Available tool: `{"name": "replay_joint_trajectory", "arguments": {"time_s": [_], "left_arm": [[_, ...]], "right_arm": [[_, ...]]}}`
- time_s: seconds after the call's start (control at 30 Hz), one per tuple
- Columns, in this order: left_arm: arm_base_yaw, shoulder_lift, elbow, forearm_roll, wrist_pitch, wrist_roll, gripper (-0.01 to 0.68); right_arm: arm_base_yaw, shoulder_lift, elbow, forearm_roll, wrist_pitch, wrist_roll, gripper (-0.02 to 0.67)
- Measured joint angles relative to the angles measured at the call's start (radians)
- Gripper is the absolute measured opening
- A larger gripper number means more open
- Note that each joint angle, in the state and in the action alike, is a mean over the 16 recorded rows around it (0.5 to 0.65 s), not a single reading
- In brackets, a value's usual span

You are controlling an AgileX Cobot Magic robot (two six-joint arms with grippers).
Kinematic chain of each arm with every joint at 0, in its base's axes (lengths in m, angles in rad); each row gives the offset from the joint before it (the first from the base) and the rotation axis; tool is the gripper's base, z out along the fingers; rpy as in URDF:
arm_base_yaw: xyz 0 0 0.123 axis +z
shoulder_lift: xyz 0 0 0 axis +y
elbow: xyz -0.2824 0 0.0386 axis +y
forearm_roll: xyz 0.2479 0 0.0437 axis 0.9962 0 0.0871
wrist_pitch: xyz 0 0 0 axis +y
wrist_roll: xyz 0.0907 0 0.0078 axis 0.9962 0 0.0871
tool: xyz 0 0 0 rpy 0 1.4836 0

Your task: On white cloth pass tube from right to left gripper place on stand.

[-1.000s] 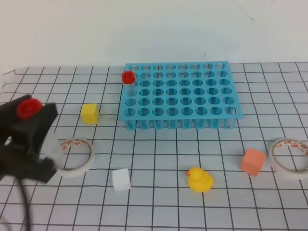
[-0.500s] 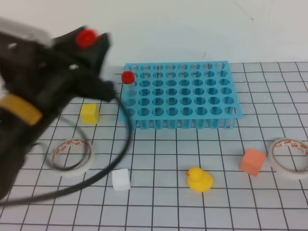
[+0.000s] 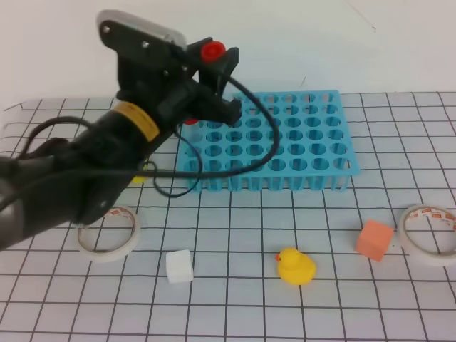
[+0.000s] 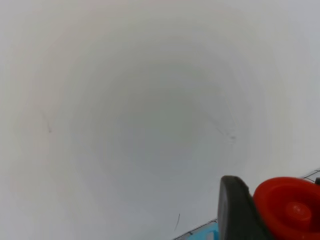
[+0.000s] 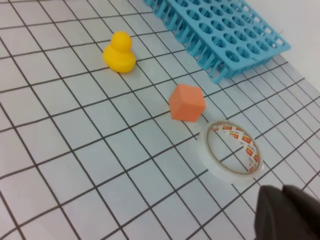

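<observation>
My left gripper (image 3: 214, 60) clamps the tube (image 3: 211, 51) above the stand (image 3: 299, 135); right fingers closed. Misaligned descent risks jamming.

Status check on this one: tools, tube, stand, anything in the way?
Left tool shut on tube, above the stand's left end. Right tool shut, empty, off by the tape roll. Second tube's cap barely visible behind left tool.

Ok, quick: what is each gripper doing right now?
Left gripper: closed on the small clear red-capped plastic tube, above the bright blue plastic rack.
Right gripper: shut, holding nothing visible.
</observation>
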Motion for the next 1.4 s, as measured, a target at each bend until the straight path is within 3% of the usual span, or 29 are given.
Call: {"name": "replay_joint_trajectory", "arguments": {"time_s": [0.5,1.4], "left_arm": [[0.018,0.221,-0.188,-0.063,0.129,-0.008,0.256],[0.047,0.321,-0.209,-0.11,0.084,0.002,0.256]], "right_arm": [[0.0,-0.056,0.0,0.0,0.01,0.0,-0.001],[0.0,-0.109,0.0,-0.005,0.051,0.0,-0.001]]}}
